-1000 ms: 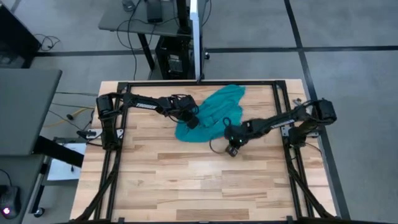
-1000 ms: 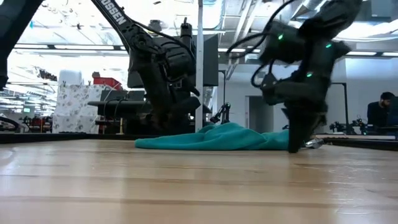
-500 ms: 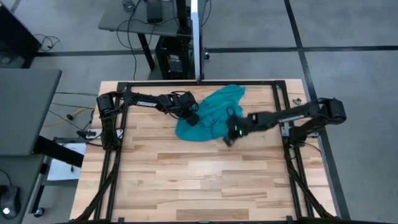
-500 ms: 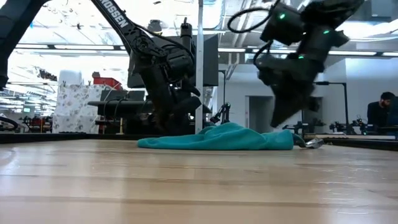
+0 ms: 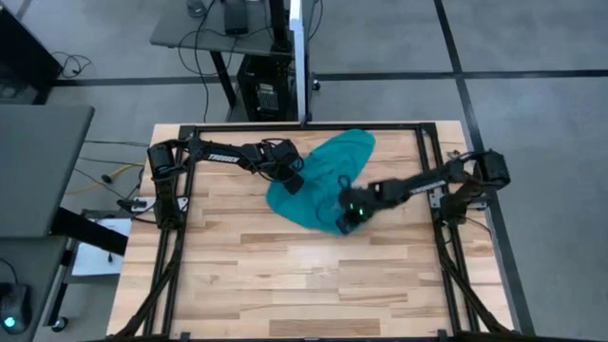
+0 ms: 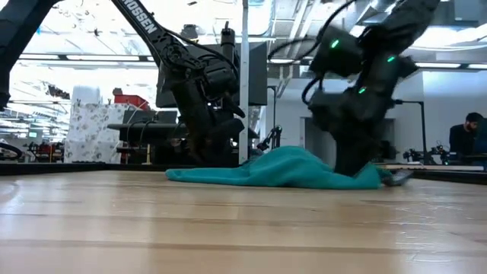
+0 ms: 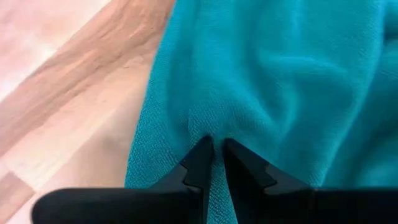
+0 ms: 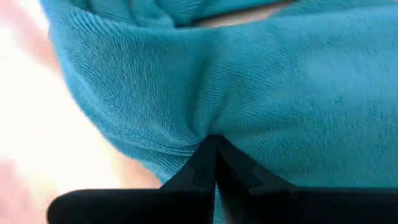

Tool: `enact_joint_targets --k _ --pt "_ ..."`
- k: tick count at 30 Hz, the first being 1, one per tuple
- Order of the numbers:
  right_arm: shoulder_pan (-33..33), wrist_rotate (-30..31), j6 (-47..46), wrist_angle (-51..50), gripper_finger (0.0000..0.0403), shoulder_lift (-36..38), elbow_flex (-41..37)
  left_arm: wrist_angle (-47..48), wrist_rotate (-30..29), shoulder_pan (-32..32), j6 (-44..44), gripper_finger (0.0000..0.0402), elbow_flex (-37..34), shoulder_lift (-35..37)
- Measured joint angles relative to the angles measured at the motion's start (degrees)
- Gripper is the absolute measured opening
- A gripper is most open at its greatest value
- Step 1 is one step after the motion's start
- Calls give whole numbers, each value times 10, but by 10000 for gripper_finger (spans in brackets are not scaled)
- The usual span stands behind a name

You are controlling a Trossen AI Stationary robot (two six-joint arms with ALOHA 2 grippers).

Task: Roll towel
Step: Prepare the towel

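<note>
The teal towel (image 5: 328, 176) lies crumpled on the wooden table, running from the far middle toward the centre; in the low view it is a low mound (image 6: 289, 169). My left gripper (image 5: 295, 182) is at the towel's left edge, shut on its cloth. My right gripper (image 5: 349, 218) is at the towel's near right end, also shut on the cloth. Each wrist view shows that arm's fingertips closed together in teal fabric. My left gripper pinches a small pucker of cloth (image 7: 208, 127) between its two fingertips, close to the towel's left edge; one layer or several, I cannot tell. The cloth around it lies on the table. My right gripper pinches a rounded fold of the towel (image 8: 211, 124) between its two fingertips, coming from above. The fold puckers at the fingertips, and the cloth near the hold lies low on the table (image 6: 369, 179).
A black metal frame (image 5: 425, 152) runs round the table's far, left and right sides. Bare wood (image 5: 313, 275) fills the table's near half. A person (image 6: 466, 133) is in the room far behind the table.
My right gripper rose from the bare table and went toward the far edge over the towel, then came down and back toward the near edge. The towel's near right end now reaches farther toward the near edge. Its left part has stayed in place.
</note>
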State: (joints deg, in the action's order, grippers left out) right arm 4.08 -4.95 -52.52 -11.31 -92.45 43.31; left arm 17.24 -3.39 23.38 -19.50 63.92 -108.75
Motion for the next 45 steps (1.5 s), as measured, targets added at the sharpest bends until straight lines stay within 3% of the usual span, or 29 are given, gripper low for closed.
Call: enact_joint_targets --k 4,10,18,23,28,32,39,45 --pt "61 0 5 88 0 3 0 -21 -6 0 16 31 0 -2" --pt "28 18 101 83 0 25 3 -32 -7 0 43 31 5 1" --pt "-58 21 184 -98 0 105 24 33 -6 -19 102 31 50 105" --pt "-93 20 239 -188 0 130 24 37 14 -69 66 31 51 160" --pt "-93 3 286 -286 17 159 18 51 18 -137 -17 31 51 166" --pt "-78 -28 233 -296 72 199 -40 60 15 -189 -88 31 51 167" --pt "-4 -51 8 -162 182 279 -160 87 -42 -268 -212 31 51 167" --pt "42 -21 -98 -61 227 280 -215 102 -77 -318 -268 31 50 155"
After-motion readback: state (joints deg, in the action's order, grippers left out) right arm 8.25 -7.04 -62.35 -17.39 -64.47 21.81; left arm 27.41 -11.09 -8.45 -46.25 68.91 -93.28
